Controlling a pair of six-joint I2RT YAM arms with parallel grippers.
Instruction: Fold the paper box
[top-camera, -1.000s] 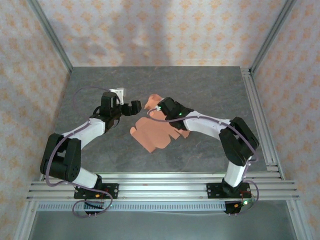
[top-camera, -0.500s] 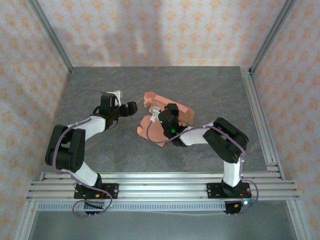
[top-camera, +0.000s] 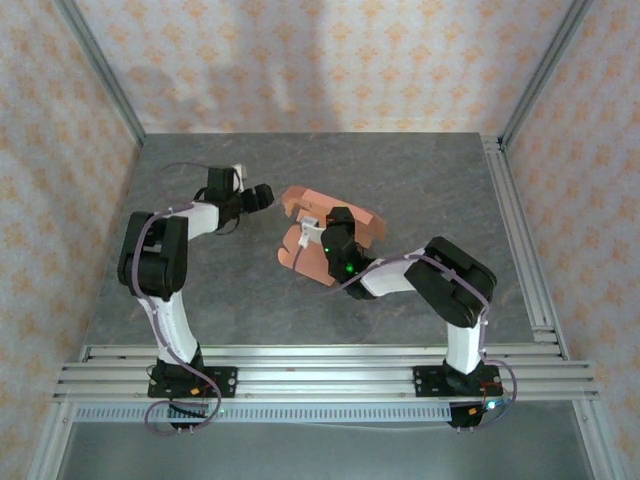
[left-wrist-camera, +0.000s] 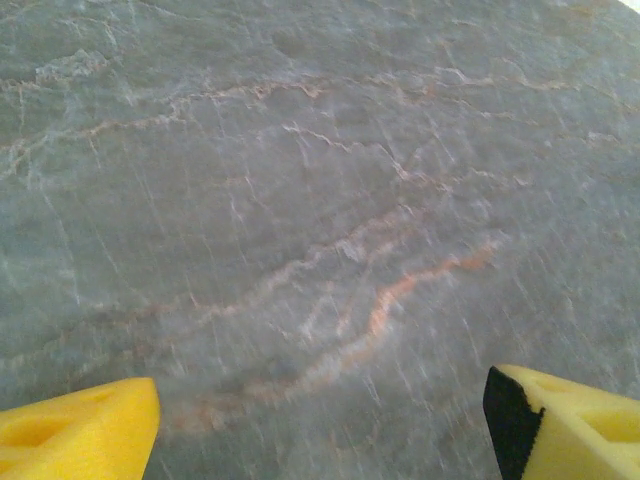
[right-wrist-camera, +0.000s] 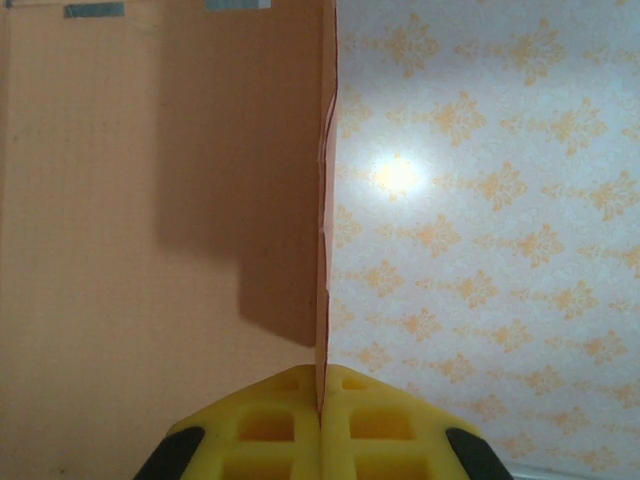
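1. Right gripper (right-wrist-camera: 320, 385) is clamped on an edge of the paper box (right-wrist-camera: 150, 200). The sheet lay flat 1 s ago, now tilted up at table (top-camera: 420, 170) centre.
2. Left gripper (left-wrist-camera: 320, 410): jaws wide apart, empty, has come down toward the table.
3. Meaning, prob.: flap fold under way, one arm only.

One salmon-orange paper box (top-camera: 296, 200), one grey marbled table (top-camera: 420, 170), and two yellow-padded grippers: one left gripper (top-camera: 262, 197), one right gripper (right-wrist-camera: 322, 395)
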